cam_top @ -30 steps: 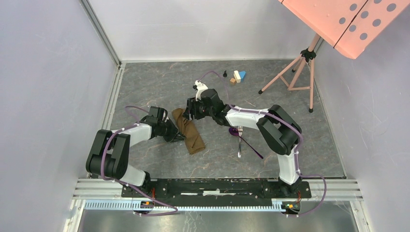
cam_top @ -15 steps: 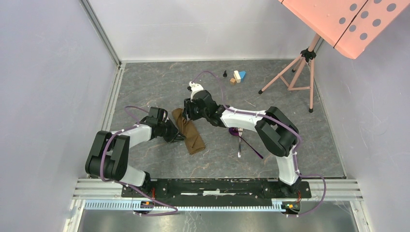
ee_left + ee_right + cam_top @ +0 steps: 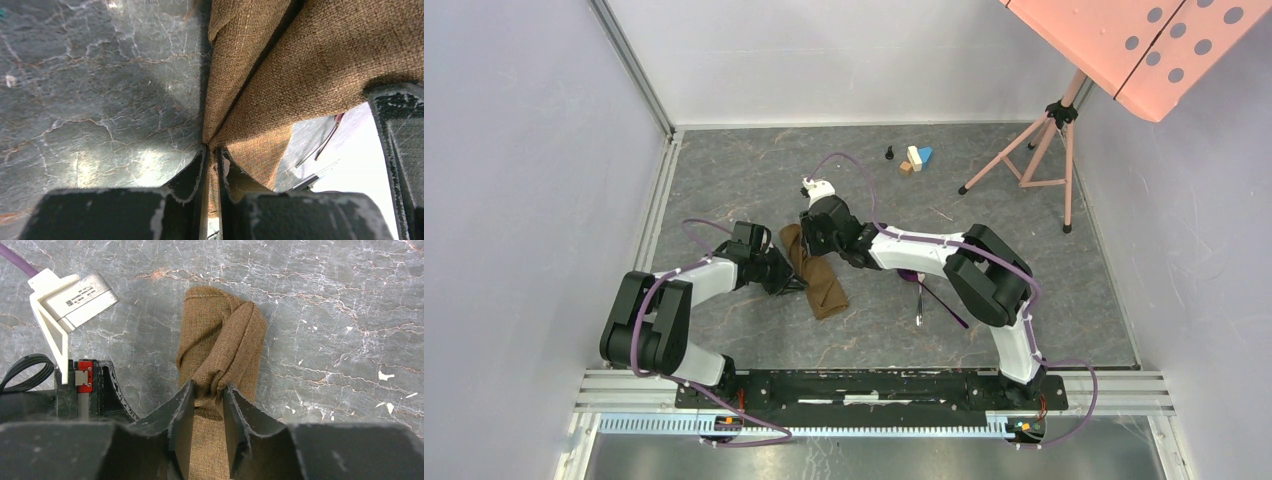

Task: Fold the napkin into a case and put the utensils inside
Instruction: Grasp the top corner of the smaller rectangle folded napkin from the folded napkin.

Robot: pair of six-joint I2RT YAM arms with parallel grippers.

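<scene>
The brown napkin [image 3: 824, 285] lies as a narrow folded strip between the two arms. My left gripper [image 3: 798, 285] is at its left edge, shut on a thin fold of cloth [image 3: 212, 150]; the napkin [image 3: 310, 55] rises from the jaws in two layers. My right gripper [image 3: 810, 244] is over the strip's far end, its jaws closing on a bunched ridge [image 3: 209, 387] of the napkin [image 3: 220, 335]. The purple spoon [image 3: 944, 305] and the silver fork [image 3: 919, 305] lie to the right of the cloth, the spoon's bowl mostly hidden under my right arm.
Small coloured toy blocks [image 3: 914, 158] lie at the back. A pink stand's tripod [image 3: 1034, 150] is at the back right. Grey walls and a metal rail [image 3: 659, 200] bound the floor. The left arm's white wrist camera [image 3: 70, 295] sits close to the napkin.
My right arm has swung a little left and still sits over the napkin's far end. The left gripper has kept its hold in place.
</scene>
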